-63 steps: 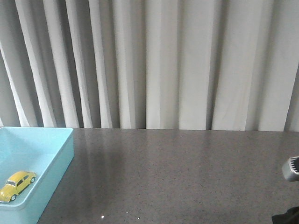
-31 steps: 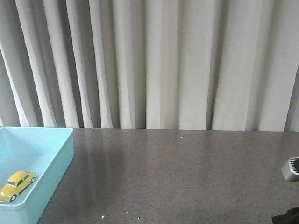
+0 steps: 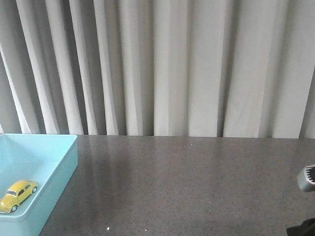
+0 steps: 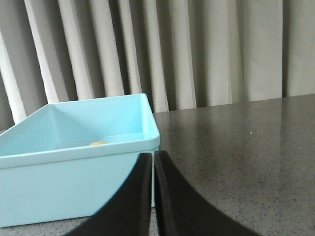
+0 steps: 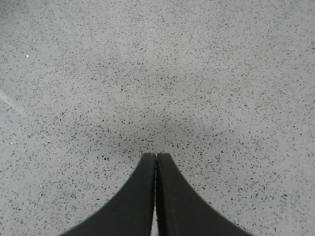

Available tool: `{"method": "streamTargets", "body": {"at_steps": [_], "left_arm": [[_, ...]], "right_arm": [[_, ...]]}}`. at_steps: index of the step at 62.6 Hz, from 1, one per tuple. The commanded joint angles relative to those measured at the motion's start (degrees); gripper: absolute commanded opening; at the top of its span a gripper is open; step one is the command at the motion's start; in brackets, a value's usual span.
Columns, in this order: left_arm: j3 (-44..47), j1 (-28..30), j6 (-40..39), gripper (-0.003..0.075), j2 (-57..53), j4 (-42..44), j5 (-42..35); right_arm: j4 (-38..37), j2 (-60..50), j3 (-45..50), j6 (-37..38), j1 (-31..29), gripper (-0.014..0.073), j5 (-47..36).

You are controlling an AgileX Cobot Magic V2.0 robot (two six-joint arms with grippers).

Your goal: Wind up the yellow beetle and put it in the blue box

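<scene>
The yellow beetle [image 3: 17, 195] lies inside the blue box [image 3: 61, 172] at the table's near left. In the left wrist view only a sliver of the yellow beetle [image 4: 98, 143] shows over the rim of the blue box [image 4: 74, 182]. My left gripper [image 4: 153, 156] is shut with nothing between its fingers, well above the table and just outside the box's near wall. The right gripper [image 5: 156, 156] is shut and empty over bare speckled table. In the front view only part of the right arm [image 3: 306, 178] shows at the right edge.
A grey speckled table [image 3: 187, 187] runs from the box to the right edge. Pale pleated curtains [image 3: 167, 69] hang behind the table's far edge.
</scene>
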Motion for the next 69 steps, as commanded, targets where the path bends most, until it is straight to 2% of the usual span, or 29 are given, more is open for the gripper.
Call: {"method": "streamTargets", "body": {"at_steps": [1, 69], "left_arm": [[-0.4, 0.7, -2.1, -0.0006, -1.3, 0.0, -3.4], [-0.4, 0.6, -2.1, -0.0006, -1.2, 0.7, -2.8]], "right_arm": [[-0.7, -0.8, -1.6, -0.6, -0.1, -0.0007, -2.7], [-0.7, -0.8, -1.6, -0.6, -0.1, -0.0007, -2.7]]}}
